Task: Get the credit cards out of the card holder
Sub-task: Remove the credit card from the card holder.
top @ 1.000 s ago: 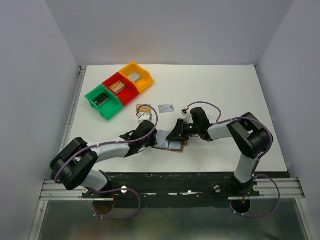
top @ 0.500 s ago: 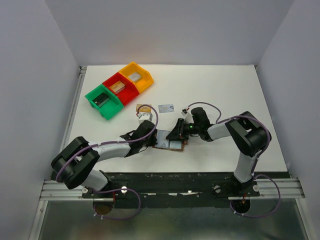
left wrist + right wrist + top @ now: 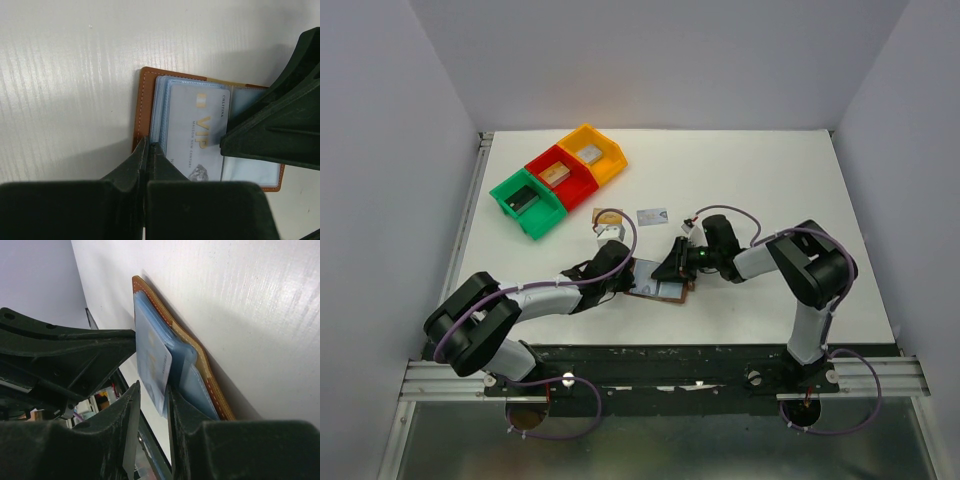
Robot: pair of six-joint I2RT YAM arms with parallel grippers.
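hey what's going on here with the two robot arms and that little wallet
The card holder lies open on the table between both arms. The left gripper is shut, pressing on the holder's left edge. The right gripper has its fingers around the edge of a silvery light-blue card, partly out of its sleeve. Two cards already lie on the table: a gold-tan card and another light-blue card.

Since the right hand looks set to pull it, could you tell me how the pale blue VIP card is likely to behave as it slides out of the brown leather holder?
The pale blue VIP card looks thin, flat and stiff, so probably light. Its glossy face may slip between the right hand's fingers. The brown leather card holder looks soft and light, so it might drag along; the shut left hand pressing its edge should help.
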